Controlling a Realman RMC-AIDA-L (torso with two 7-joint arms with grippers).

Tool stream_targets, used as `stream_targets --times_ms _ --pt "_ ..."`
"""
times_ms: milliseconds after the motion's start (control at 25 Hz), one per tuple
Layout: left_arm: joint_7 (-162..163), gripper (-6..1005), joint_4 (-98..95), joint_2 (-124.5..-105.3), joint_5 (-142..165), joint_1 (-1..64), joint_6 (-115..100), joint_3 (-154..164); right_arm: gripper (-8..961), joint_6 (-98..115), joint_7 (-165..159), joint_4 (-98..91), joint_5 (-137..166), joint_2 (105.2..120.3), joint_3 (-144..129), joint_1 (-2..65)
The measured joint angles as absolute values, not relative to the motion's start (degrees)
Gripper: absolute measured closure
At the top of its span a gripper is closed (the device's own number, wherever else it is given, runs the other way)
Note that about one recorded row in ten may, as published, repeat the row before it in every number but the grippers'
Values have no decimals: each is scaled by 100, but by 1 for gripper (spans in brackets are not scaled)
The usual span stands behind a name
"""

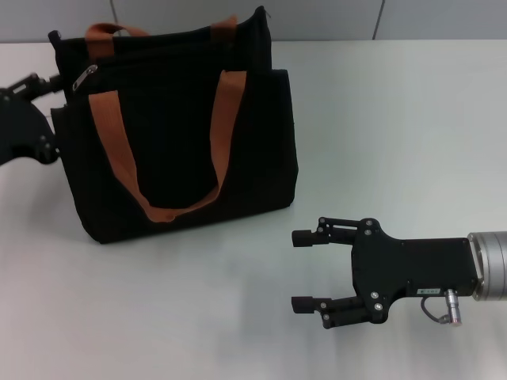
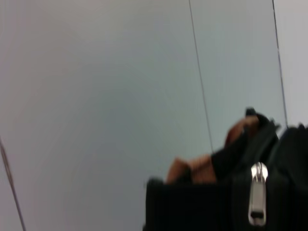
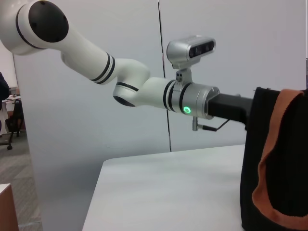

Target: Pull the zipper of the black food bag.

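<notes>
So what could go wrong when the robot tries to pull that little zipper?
The zipper is tiny, so the left gripper at the bag's side might miss it or snag the orange-brown strap close by. The black food bag stands free on the table, and the open right gripper isn't holding it, so a pull might drag or tip it.

Left gripper point(image 1: 49, 59) at the table's far left edge, black body low over the surface, fingers reaching toward the bag's upper end; finger gap hidden behind the bag. Left arm point(image 3: 120, 82) white, bent at the elbow, wrist level, green light on at the silver wrist ring. Right gripper point(image 1: 305, 269) near the table's front right, lying flat, pointing left, two black fingers spread wide with nothing between. Silver right wrist point(image 1: 489, 266) entering from the right edge.
</notes>
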State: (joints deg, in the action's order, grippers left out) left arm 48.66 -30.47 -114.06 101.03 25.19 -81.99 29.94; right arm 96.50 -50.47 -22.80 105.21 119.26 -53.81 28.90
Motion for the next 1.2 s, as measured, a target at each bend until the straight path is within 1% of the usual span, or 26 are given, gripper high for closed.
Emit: stream_targets --times_ms 200,320,440,680,920,1000,1080,1120,1200 --pt "4477 256 -3038 -11442 9826 2462 -8217 2991 151 9651 -5055 -2275 10519 11927 -5379 2891" --pt "4331 259 -3039 -11526 9774 2442 -8179 2997 152 9651 -5065 -2271 10512 11926 -5378 2900" --pt "4267 516 -3041 -11555 9777 2440 -8155 2999 152 9651 -5066 -2268 10508 11926 -5379 2908" --pt "4225 635 -3039 -11583 9770 2396 -8210 2944 153 9658 -5070 -2269 10497 11927 -5378 2931" --pt "4097 754 -3012 -11604 9588 2301 -8518 2736 154 10265 -5203 -2253 9728 11930 -5370 2918" --pt "3991 830 -2990 -11625 9474 2274 -8586 2708 154 10336 -5326 -2244 9533 11932 -5371 2932" --pt "3920 905 -2998 -11679 9413 2253 -8625 2706 154 10386 -5775 -2225 9225 11940 -5404 3035" --pt "3849 943 -3004 -11730 9371 2246 -8658 2706 155 10361 -6411 -2221 9009 11946 -5417 3235" --pt "3800 956 -3004 -11752 9345 2241 -8675 2706 155 10335 -6716 -2218 8954 11948 -5402 3351"
